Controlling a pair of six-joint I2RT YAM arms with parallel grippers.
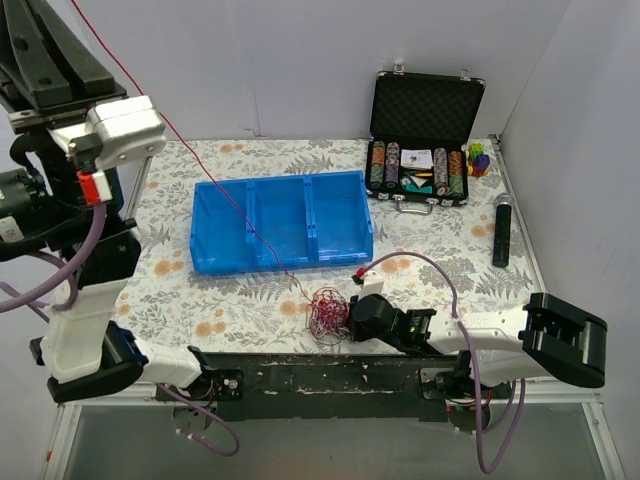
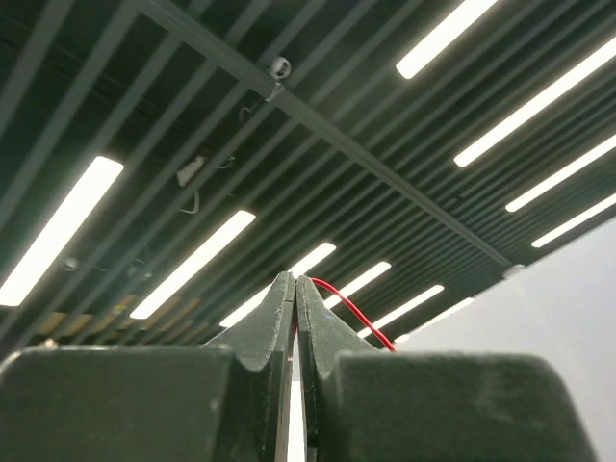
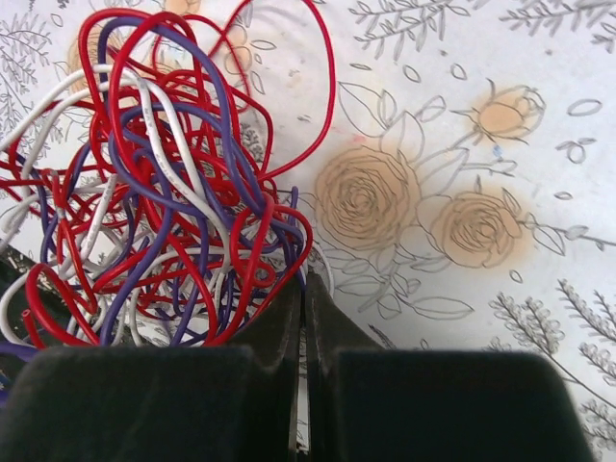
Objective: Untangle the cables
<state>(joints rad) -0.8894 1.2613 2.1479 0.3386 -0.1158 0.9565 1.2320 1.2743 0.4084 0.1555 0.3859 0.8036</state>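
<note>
So the tangle of thin red, white and purple cables (image 1: pixel 325 312) sits in a small clump near the front edge of the floral-print table (image 1: pixel 200 300), roughly in the middle. The right gripper (image 1: pixel 347 318) lies low on the cloth just to the right of it. In the wrist view its jaws are pressed together right at the edge of the clump, with red loops crowding the tips. Can't tell if a strand is actually pinched in there.

One single red cable (image 2: pixel 356 314) leaves the clump and runs up and far-left, straight over the blue plastic three-compartment bin (image 1: pixel 205 225), which sits just beyond the tangle. The left gripper (image 2: pixel 295 289) is raised high and points at the ceiling. Its jaws are closed with that red cable coming out from between them.

Off to the far right there's an open black poker chip case (image 1: pixel 428 105) with rows of chips, a few small colourful blocks (image 1: pixel 480 158) beside it, and a black stick-shaped thing with a grey tip (image 1: pixel 502 230) lying near the right edge. All of that is well apart from the cables. A thick purple hose (image 1: pixel 440 270) arcs over the right arm, close to the clump.
</note>
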